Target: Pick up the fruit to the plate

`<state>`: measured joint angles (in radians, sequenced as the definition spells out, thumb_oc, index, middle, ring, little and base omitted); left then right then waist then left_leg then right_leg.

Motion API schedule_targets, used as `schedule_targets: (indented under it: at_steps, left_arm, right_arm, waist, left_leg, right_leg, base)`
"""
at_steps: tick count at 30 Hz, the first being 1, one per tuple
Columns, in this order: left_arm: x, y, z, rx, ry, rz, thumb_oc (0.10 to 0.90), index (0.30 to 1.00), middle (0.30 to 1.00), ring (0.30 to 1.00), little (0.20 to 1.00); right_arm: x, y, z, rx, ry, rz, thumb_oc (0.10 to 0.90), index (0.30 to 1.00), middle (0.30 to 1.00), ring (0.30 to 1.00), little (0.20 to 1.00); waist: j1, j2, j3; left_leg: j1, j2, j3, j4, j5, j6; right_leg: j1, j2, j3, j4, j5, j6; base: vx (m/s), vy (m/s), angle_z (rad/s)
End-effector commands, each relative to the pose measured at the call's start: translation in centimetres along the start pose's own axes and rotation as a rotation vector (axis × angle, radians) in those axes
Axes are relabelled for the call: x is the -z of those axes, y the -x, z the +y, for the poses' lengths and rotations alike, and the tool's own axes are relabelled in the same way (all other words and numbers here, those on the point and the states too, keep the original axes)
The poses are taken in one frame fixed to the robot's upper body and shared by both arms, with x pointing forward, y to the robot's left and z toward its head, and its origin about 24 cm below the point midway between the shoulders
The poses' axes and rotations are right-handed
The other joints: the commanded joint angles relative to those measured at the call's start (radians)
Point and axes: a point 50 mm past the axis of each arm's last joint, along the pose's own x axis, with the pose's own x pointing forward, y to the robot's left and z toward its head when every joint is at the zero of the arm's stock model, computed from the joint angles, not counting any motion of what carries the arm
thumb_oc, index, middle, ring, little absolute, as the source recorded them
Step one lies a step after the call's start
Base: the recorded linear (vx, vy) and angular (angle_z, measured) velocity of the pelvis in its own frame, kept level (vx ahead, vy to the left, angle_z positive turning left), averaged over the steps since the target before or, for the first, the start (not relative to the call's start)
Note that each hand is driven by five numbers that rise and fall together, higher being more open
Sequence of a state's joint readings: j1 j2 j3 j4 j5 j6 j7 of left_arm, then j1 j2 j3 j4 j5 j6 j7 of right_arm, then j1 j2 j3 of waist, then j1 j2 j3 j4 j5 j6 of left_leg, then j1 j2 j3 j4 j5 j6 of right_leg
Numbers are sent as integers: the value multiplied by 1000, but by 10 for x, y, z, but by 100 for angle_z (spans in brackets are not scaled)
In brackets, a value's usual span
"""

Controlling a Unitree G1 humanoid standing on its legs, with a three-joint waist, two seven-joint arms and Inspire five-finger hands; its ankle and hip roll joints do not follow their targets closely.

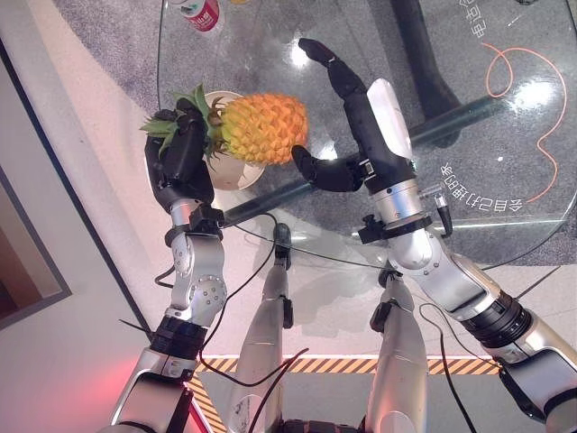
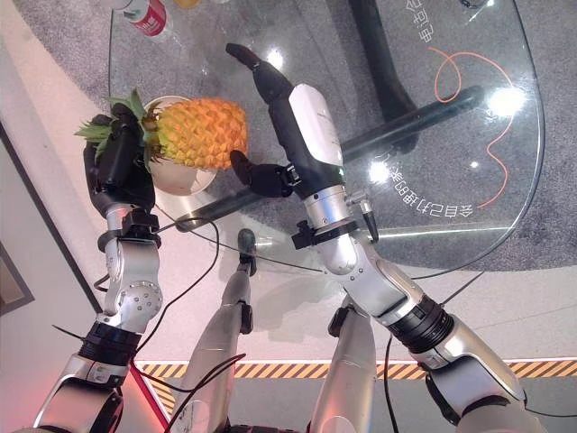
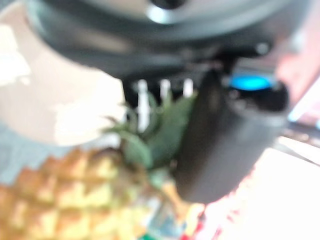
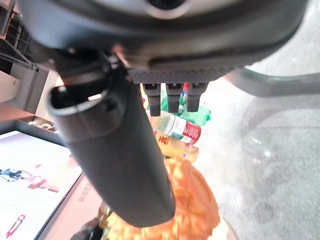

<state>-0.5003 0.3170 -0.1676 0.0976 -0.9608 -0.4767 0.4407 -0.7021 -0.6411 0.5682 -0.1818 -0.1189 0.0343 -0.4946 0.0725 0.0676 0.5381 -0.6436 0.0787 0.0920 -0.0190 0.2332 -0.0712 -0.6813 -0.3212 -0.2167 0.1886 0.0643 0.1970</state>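
Writing: white characters are printed on the glass table [image 1: 505, 162], seen reversed through the pane; not read off. A red-labelled bottle [image 1: 200, 13] stands at the table's far edge, its print too small to tell.

Materials: the pineapple [image 1: 261, 128] has a knobbly orange-yellow rind and a spiky green crown. It lies on its side above a round, cream-coloured plate [image 1: 233, 173] on the glass; whether it touches the plate cannot be told.

Left hand [image 1: 180, 149]: fingers curled round the crown, gripping the leaves.

Right hand [image 1: 347, 90]: fingers straight and spread, thumb standing out just beside the fruit's blunt end, holding nothing.

Surface: the table is clear and round-edged on a dark frame, over grey speckled carpet. An orange line [image 1: 541, 126] loops across its glass top. Black-and-yellow hazard tape [image 1: 343, 364] crosses the pale floor.
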Motion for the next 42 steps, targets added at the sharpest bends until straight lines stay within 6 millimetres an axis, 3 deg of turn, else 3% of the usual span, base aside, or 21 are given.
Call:
schedule_targets:
  at_steps: [1, 10, 21, 33, 42]
  left_arm:
    - [-62, -3, -47, 198, 106, -370, 100, 300, 300, 300, 200]
    - [-72, -1, -39, 165, 90, -455, 100, 300, 300, 300, 200]
    - [-87, 0, -22, 95, -28, -576, 100, 300, 300, 300, 200]
    - [-100, -6, 7, -33, -99, -662, 100, 300, 300, 300, 200]
    - [-109, -18, 15, -86, -161, -710, 100, 300, 300, 300, 200]
  right_arm:
    - [-48, -16, -25, 171, -29, -272, 800, 900, 900, 900, 900]
    - [-19, -7, -43, 346, 13, -149, 800, 900, 900, 900, 900]
    - [31, 28, -70, 574, 93, 62, 800, 900, 900, 900, 900]
    - [101, 93, -88, 911, 109, 467, 800, 900, 900, 900, 900]
    - [151, 148, -106, 1149, 61, 803, 800, 900, 900, 900, 900]
  waist:
    - [0, -6, -18]
    - [-16, -12, -18]
    - [-46, -26, -18]
    - [-70, -29, -18]
    - [-63, -34, -18]
  left_leg:
    - [54, 61, -21, 34, -68, -58]
    - [50, 64, -19, 40, -73, -57]
    - [53, 76, -11, 49, -82, -59]
    - [65, 83, -3, 48, -84, -59]
    - [71, 90, -5, 45, -85, -67]
  right_leg:
    - [38, -34, -26, -66, 105, 35]
    - [30, -30, -16, -62, 103, 35]
    - [23, -21, 4, -56, 100, 36]
    - [25, -10, 22, -55, 96, 31]
    - [39, -3, 16, -58, 94, 26]
  base:
    - [0, 0, 0]
    - [0, 0, 0]
    - [0, 0, 0]
    - [0, 0, 0]
    - [2, -4, 0]
